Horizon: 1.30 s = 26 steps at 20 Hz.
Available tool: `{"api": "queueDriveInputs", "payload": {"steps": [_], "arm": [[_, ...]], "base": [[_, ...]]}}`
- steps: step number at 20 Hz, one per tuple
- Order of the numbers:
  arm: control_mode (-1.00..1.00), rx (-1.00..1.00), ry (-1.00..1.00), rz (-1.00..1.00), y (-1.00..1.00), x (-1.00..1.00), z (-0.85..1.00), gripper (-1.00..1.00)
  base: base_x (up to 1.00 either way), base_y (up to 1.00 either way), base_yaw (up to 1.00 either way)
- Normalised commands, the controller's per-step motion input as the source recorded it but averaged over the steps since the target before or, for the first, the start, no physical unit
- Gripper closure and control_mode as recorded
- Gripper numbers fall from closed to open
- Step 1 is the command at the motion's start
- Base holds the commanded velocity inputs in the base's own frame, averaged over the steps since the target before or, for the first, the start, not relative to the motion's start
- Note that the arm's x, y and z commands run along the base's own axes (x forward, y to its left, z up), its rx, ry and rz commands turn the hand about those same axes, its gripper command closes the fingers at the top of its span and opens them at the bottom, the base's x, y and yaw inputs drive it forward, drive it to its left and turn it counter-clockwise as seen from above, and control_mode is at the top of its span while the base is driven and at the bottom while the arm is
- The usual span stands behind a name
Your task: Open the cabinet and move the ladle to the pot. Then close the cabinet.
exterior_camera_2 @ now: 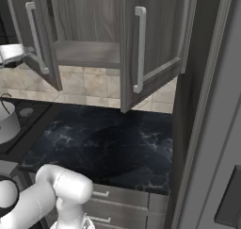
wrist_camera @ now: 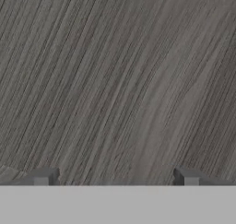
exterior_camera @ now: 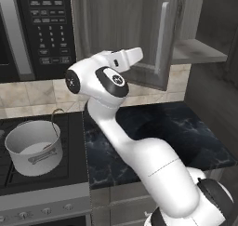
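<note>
Cabinet [exterior_camera_2: 94,39] is seen with both grey-brown doors swung outward over the table [exterior_camera_2: 117,143], each bearing 1 long silver bar handle. In the right base view the right door [exterior_camera_2: 155,39] stands angled forward, its lower edge hanging above the dark marbled table, and the left door [exterior_camera_2: 44,44] angles toward the stove side. Between the 2 doors the bare inner shelf [exterior_camera_2: 84,53] is exposed.

Open room: the dark table surface beneath the doors is unobstructed from the tiled back wall to its front edge. A tall dark panel [exterior_camera_2: 202,105] bounds the table on the right in the right base view.

Pot [exterior_camera: 33,147] is seen in the left base view on the black stove [exterior_camera: 42,174], left of the table and well apart from the doors. A thin curved hook of the ladle [exterior_camera: 56,116] rises above the pot's far rim, with the rest inside the pot. The black microwave [exterior_camera: 42,29] hangs above the stove, just beside the cabinet.

The left base view shows the arm reaching up to the left door [exterior_camera: 125,29], with the wrist just at the door's lower part. The hand view shows the tool [wrist_camera: 115,178] close against wood-grain panel, its 2 fingertips [wrist_camera: 44,177] set wide apart with nothing between them.
</note>
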Motion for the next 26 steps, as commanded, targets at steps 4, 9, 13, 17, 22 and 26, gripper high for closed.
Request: {"api": "queueDriveInputs", "payload": {"steps": [4, 9, 13, 17, 22, 26], "arm": [[-1.00, 0.00, 0.00, 0.00, -0.68, 0.44, 0.09, -1.00], [-1.00, 0.00, 0.00, 0.01, -0.72, 0.39, 0.33, -1.00], [-1.00, 0.00, 0.00, 0.04, -0.81, 0.52, 0.25, -1.00], [-1.00, 0.01, 0.03, 0.03, -0.79, 0.69, 0.10, -1.00], [-1.00, 0.04, 0.10, 0.04, -0.76, 0.86, 0.02, -1.00], [-1.00, 0.07, 0.22, 0.07, -0.76, 1.00, 0.00, -1.00]], "base": [[0.00, 0.00, 0.00], [0.00, 0.00, 0.00], [0.00, 0.00, 0.00], [0.00, 0.00, 0.00], [0.00, 0.00, 0.00], [0.00, 0.00, 0.00]]}}
